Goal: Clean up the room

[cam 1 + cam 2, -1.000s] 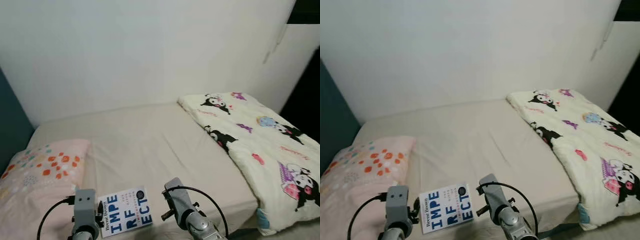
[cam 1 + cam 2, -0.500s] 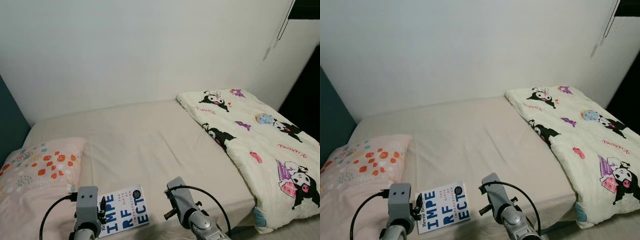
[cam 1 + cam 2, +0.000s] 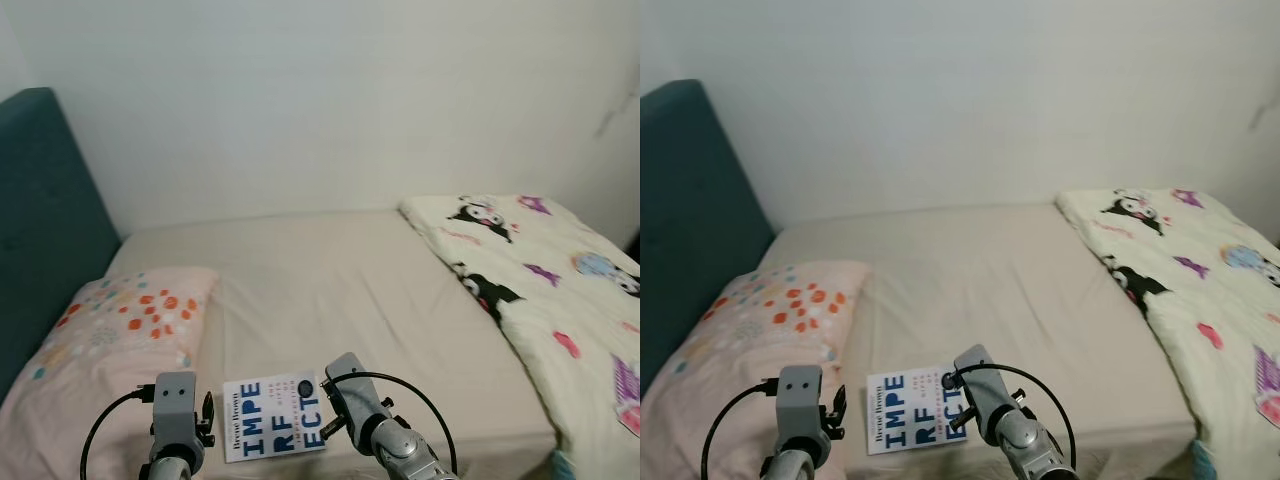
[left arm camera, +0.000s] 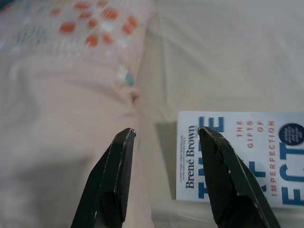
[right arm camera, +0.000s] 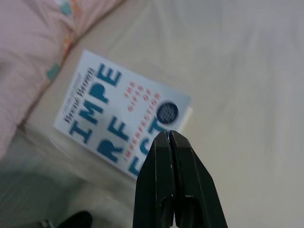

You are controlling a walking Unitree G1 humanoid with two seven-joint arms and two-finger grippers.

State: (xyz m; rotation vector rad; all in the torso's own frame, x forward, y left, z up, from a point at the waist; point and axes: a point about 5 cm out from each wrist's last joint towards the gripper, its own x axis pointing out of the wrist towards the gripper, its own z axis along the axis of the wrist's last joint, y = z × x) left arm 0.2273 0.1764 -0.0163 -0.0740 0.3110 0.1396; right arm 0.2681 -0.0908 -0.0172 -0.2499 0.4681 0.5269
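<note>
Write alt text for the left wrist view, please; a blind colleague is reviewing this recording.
The left gripper, its two black jaws open, hangs over a bed between a pink pillow with orange and teal dots and a white book. The book lies flat on the beige sheet, its cover reading Brené Brown and The Gifts of Imperfection.

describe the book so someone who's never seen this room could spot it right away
On the bed, look at the near edge, beside the pink dotted pillow. The book lies flat there: white cover, big blue letters, the only printed thing on the plain sheet.
</note>
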